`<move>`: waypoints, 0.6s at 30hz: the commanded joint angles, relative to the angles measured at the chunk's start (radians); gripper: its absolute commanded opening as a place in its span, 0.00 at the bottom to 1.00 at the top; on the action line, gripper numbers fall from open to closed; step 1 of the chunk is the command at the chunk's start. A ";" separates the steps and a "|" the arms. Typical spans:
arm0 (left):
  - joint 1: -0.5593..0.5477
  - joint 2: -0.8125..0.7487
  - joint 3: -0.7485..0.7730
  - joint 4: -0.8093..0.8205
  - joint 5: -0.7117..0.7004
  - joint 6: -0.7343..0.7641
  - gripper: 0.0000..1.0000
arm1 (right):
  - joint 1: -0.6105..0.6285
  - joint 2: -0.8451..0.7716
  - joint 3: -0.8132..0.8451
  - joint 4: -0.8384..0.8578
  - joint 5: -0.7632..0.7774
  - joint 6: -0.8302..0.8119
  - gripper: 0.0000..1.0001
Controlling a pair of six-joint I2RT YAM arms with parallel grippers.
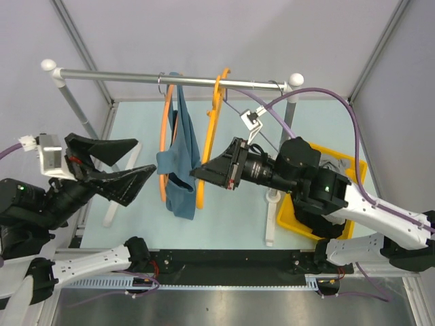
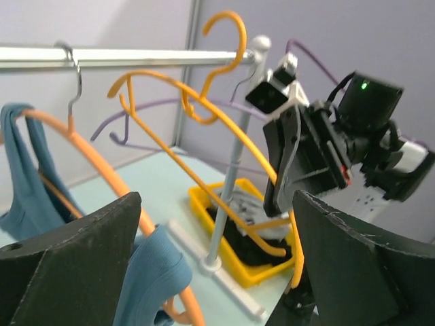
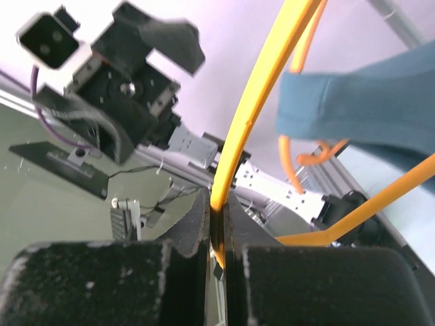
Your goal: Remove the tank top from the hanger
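Observation:
A blue tank top hangs on an orange hanger with a metal hook on the rack rail. Beside it to the right hangs a bare yellow hanger. My right gripper is shut on the yellow hanger's lower part; its jaws clamp the bar in the right wrist view, with the tank top behind. My left gripper is open and empty, just left of the tank top. In the left wrist view it frames the tank top's hem and the orange hanger.
A yellow bin with dark and grey clothes sits at the right under my right arm; it also shows in the left wrist view. The rack's white posts and feet stand on the pale table. Purple cables loop above the right arm.

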 commanded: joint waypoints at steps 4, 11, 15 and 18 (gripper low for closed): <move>0.004 0.047 -0.023 -0.142 -0.132 0.037 0.95 | -0.099 0.045 0.058 0.150 -0.076 0.100 0.00; 0.006 0.062 -0.011 -0.133 -0.170 0.039 0.94 | -0.115 0.049 0.066 0.104 0.039 0.158 0.00; 0.004 0.099 0.064 -0.159 -0.230 0.024 0.94 | -0.110 0.017 0.026 0.090 0.086 0.191 0.00; 0.006 0.160 0.140 -0.221 -0.299 -0.001 0.94 | -0.104 -0.017 -0.018 0.107 0.096 0.212 0.00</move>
